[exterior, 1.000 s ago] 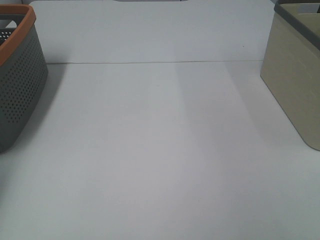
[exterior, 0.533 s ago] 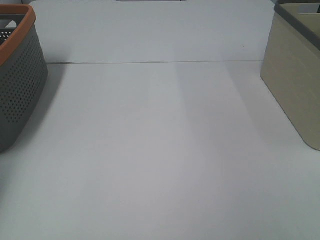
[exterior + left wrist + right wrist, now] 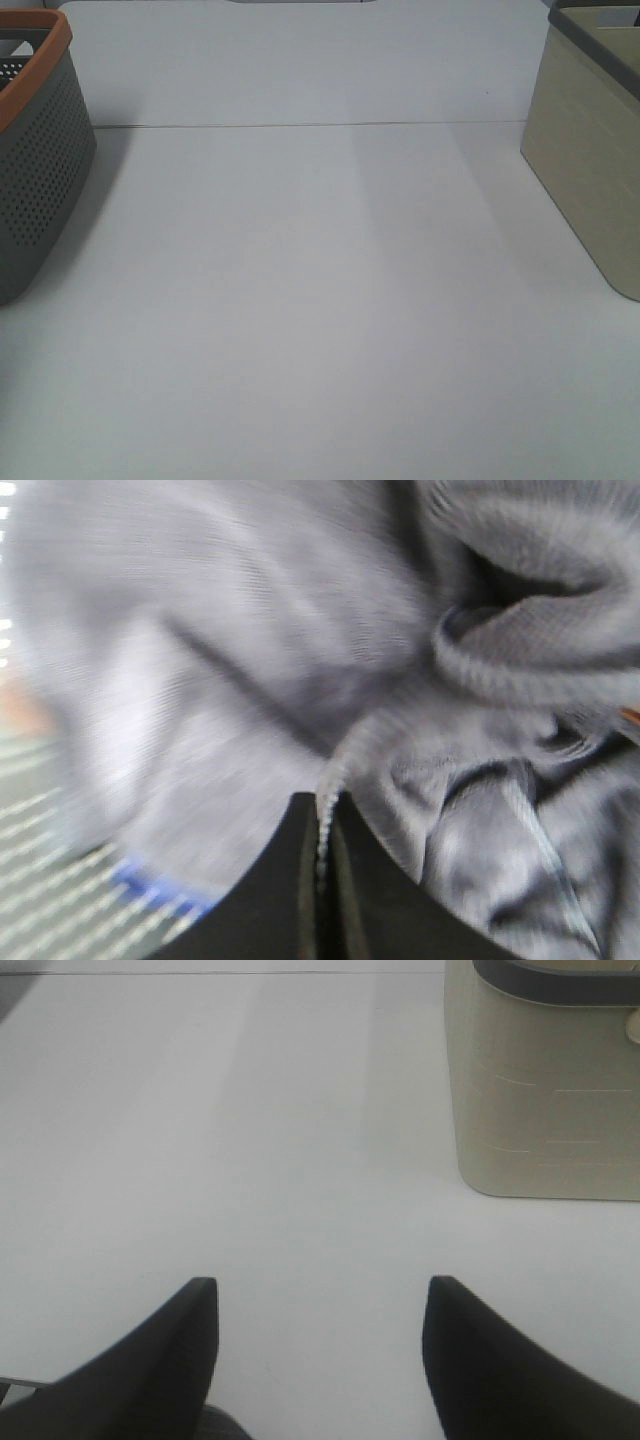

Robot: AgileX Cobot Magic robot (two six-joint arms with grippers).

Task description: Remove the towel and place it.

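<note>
Pinches a raised ridge of the dark blue-grey soft terry towel point(image 3: 300, 660) in the black left claw point(image 3: 320, 815), jaws pressed together on the fold. Puts the towel, judging by the slatted wall and orange glimpse beside it, most likely inside the grey perforated plastic basket point(image 3: 40, 170) with the orange rim at the left edge of the white counter point(image 3: 320, 300). Calls for a slow, straight lift, high enough to draw the trailing cloth over that rim without snagging or tipping the basket. Holds the black right claw point(image 3: 320, 1285) spread wide over bare counter, gripping nothing, near the beige plastic bin point(image 3: 545, 1080) at the right edge. Finds cloth and grip only in the blurred left wrist view; gets both containers from the high view, yet neither claw nor towel
</note>
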